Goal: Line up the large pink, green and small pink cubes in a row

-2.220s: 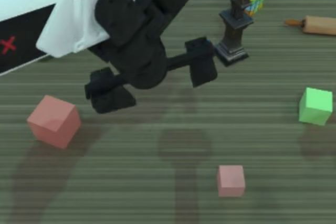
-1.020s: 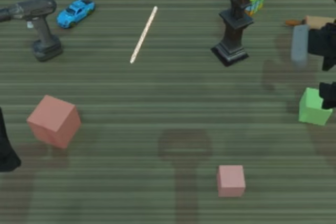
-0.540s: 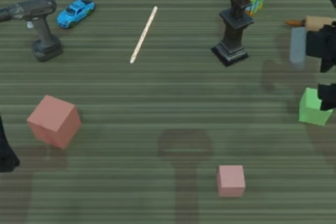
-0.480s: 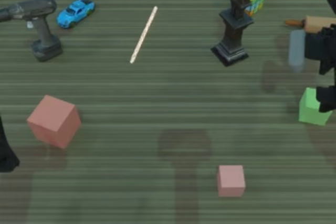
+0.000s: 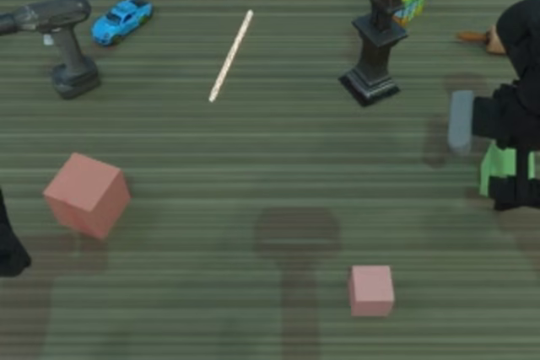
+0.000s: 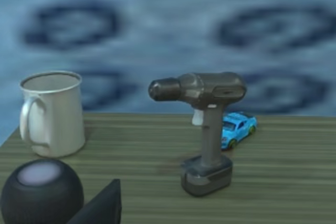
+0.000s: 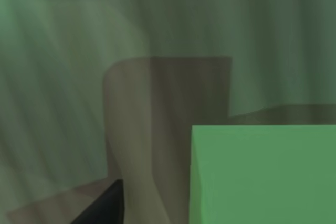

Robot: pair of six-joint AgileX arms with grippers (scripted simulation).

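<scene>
Altogether three cubes: large pink, small pink cube, green.

Rendered tabletop test scene, striped green table, blue patterned backdrop, scattered drill, toy car

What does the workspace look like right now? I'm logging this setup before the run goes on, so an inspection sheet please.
Surface: striped green-brown table, shadows on it.
Job's things: large pink cube at the left; small pink cube near the front, right of centre; green cube at the right edge, mostly covered. All three apart, no row yet.
Clutter: cordless drill, blue toy car, thin pale stick, dark stand with a multicoloured cube, white mug, an orange-tipped object partly hidden.
Hands: right hand over the green cube; left arm parked at the left edge.
Cables: nothing seen.
Surroundings: blue patterned backdrop.
</scene>
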